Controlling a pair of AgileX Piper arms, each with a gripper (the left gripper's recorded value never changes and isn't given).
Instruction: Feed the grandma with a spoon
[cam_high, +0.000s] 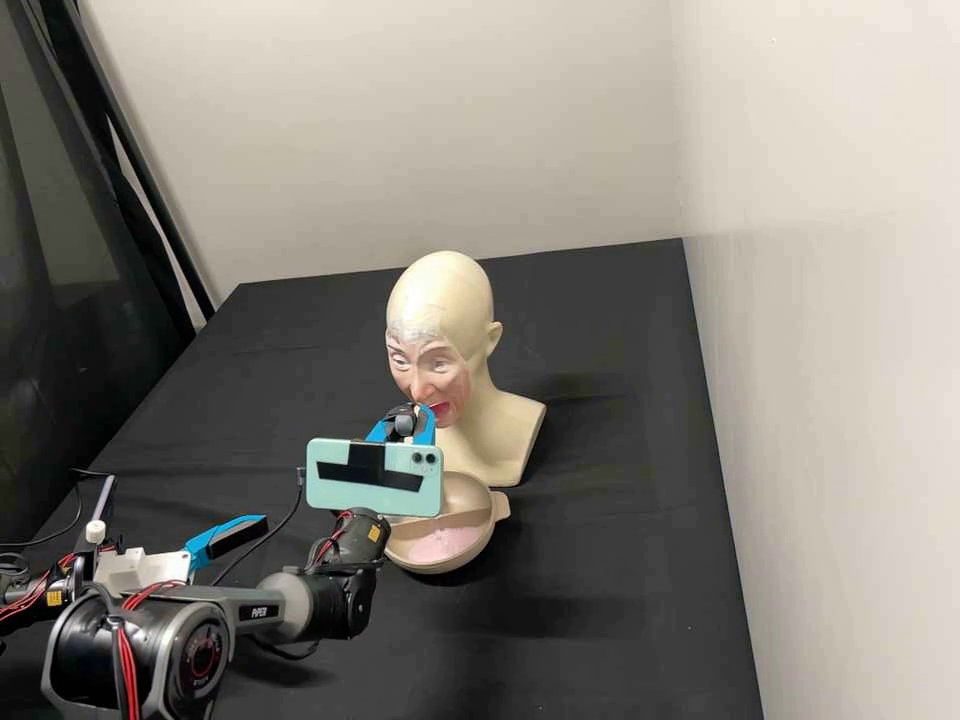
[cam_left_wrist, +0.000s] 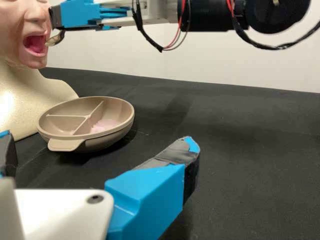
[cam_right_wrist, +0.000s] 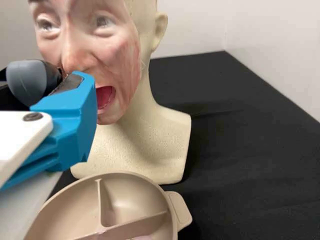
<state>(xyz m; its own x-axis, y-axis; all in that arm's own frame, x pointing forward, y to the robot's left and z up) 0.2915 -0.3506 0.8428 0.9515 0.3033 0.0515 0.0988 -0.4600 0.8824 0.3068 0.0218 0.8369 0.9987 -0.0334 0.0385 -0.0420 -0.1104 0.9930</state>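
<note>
The grandma is a pale mannequin head (cam_high: 445, 350) with an open red mouth (cam_left_wrist: 35, 44), standing mid-bench. My right gripper (cam_high: 402, 432) is raised in front of the face, shut on a spoon (cam_high: 405, 414) with a thick grey handle (cam_right_wrist: 30, 80). The spoon's tip (cam_left_wrist: 55, 39) is at the lips. A beige divided bowl (cam_high: 470, 500) with pink food (cam_high: 440, 545) sits on the bench just in front of the bust, under that gripper. My left gripper (cam_high: 240, 530) rests low at the near left, open, with nothing between its fingers (cam_left_wrist: 165, 170).
A teal phone (cam_high: 375, 477) is strapped on the right arm's wrist. A white wall (cam_high: 830, 400) runs along the bench's right side, and a dark panel (cam_high: 70, 250) along the left. Bare black bench (cam_high: 620, 560) lies right of the bowl.
</note>
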